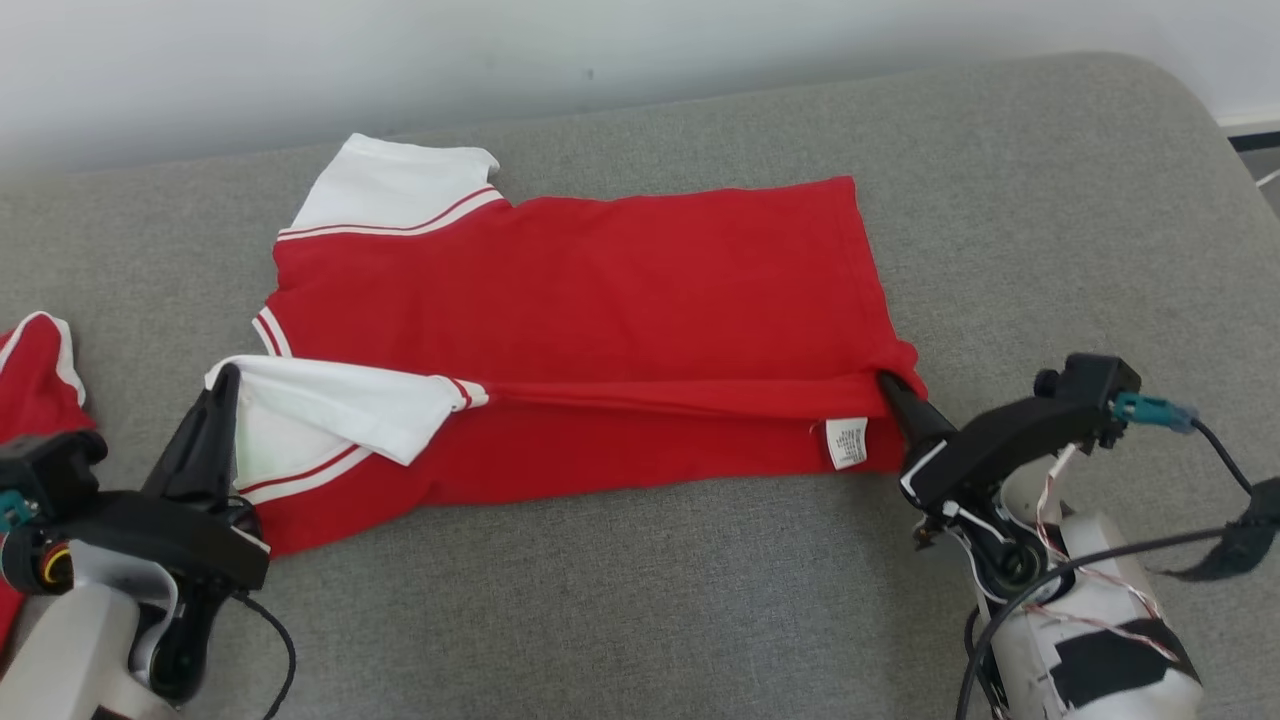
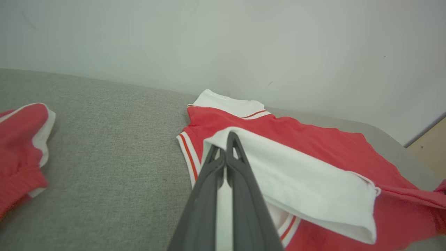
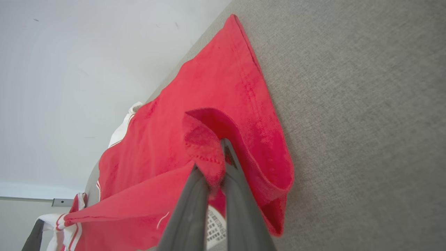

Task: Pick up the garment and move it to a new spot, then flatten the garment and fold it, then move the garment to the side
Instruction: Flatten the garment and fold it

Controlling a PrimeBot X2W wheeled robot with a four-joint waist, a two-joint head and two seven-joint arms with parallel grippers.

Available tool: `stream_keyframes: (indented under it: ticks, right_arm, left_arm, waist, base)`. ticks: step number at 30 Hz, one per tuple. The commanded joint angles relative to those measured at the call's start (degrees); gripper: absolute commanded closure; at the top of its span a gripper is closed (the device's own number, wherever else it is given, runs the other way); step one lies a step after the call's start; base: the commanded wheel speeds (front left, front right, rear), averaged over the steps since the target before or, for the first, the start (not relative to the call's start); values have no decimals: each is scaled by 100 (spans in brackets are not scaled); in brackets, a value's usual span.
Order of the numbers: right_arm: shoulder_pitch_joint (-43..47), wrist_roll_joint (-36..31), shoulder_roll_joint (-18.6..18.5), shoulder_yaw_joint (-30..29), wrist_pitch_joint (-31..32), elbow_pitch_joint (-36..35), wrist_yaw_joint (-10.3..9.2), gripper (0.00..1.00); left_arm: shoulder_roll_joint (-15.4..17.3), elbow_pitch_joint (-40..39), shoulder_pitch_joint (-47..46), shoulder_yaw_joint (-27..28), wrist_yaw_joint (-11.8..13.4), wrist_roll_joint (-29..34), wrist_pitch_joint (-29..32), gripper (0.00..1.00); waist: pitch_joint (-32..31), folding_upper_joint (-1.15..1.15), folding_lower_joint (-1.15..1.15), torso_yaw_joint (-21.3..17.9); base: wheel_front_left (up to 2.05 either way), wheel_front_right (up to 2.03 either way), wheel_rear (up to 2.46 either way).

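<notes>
The garment is a red shirt with white, red-striped sleeves, spread on the grey cushion. Its near long edge is lifted and folded back toward the middle. My left gripper is shut on the garment's white sleeve corner at the left. My right gripper is shut on the garment's red hem corner at the right, beside the white care label. In the right wrist view the red cloth wraps over my fingers, with the left gripper's dark finger far off at the bottom left.
A second red piece with white trim lies at the cushion's left edge, also in the left wrist view. A pale wall runs behind the cushion. The cushion's rounded right corner and loose cables are near my right arm.
</notes>
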Motion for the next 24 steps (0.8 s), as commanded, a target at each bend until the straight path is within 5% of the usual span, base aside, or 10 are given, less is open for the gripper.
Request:
stream_keyframes:
  ticks: [1,4,5,6,7,8,9,10,19,24]
  right_arm:
    - [-169,7,6,26,-53,149,1,100]
    - [-506,-45,17,75,-157,510,1,95]
    - [-602,-52,15,94,-198,613,1,82]
    - [-697,-78,16,137,-255,691,0,44]
    - [-775,-97,18,192,-318,753,1,6]
    - [-821,-81,21,219,-369,815,1,0]
    - [-821,-81,21,219,-369,815,1,0]
    - [-856,-53,21,249,-412,877,1,0]
    - [-743,-255,-211,546,-1007,978,1,0]
    - [-434,-496,-451,852,-1332,751,1,0]
  left_arm:
    - [88,181,-144,-72,4,-61,-36,100]
    - [151,501,-430,-320,3,-197,-90,100]
    - [164,600,-510,-400,3,-256,-117,100]
    - [185,707,-590,-477,3,-297,-134,100]
    - [214,811,-663,-556,3,-291,-169,87]
    - [218,904,-725,-620,3,-316,-204,15]
    - [218,904,-725,-620,3,-316,-204,15]
    - [210,984,-775,-684,3,-347,-238,0]
    - [239,1232,-738,-890,2,-568,-455,0]
    - [183,806,-334,-403,2,-346,-454,0]
  waist:
    - [52,-1,-1,-20]
    - [115,-1,-1,-20]
    - [131,-1,-1,-15]
    - [142,-1,-1,-9]
    - [149,-1,-1,-3]
    - [148,-1,-1,3]
    - [148,-1,-1,3]
    - [142,-1,-1,7]
    - [16,-1,-1,50]
    - [-83,-1,-1,86]
  base:
    - [0,0,0]
    - [0,0,0]
    - [0,0,0]
    - [0,0,0]
    - [0,0,0]
    - [0,0,0]
    - [0,0,0]
    - [0,0,0]
    - [0,0,0]
    - [0,0,0]
